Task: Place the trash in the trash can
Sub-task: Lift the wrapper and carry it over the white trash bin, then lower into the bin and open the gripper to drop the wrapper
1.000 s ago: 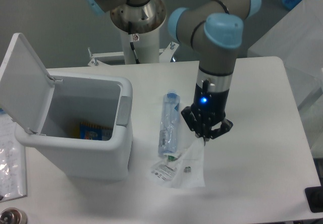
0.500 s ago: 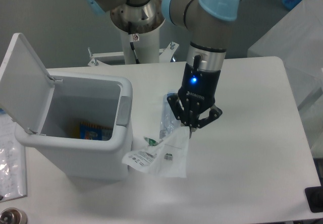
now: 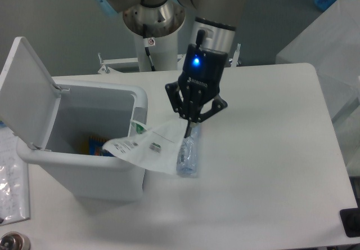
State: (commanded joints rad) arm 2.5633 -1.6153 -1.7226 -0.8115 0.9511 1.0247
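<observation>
White plastic bag (image 3: 147, 147) off the table (image 3: 270, 165), hanging slanted from one upper corner, with the low printed end just across the right rim of the trash can (image 3: 95, 177) and the larger part outside, above the rim and the tabletop. Held by the gripper (image 3: 188, 127), jaws pressed nearly together on that thin corner, with nothing else between them. Bottle (image 3: 188, 155) lying on the table just beside the can's right wall, directly under the gripper, partly covered by the bag, not yet picked. Lid (image 3: 28, 98) standing open at the left side; orange-and-blue packet (image 3: 101, 147) visible low inside the can. Probably in the middle of carrying the bag toward the opening. Main risk: releasing too early, with most of the bag outside the rim, ending in a slide down the outer wall or a drape over the edge. Second risk: a hold on so little film, likely to slip under any drag against the rim. Also possible: brushing the bottle with the trailing edge and rolling it away. Safer to travel further over the opening before parting the jaws.
</observation>
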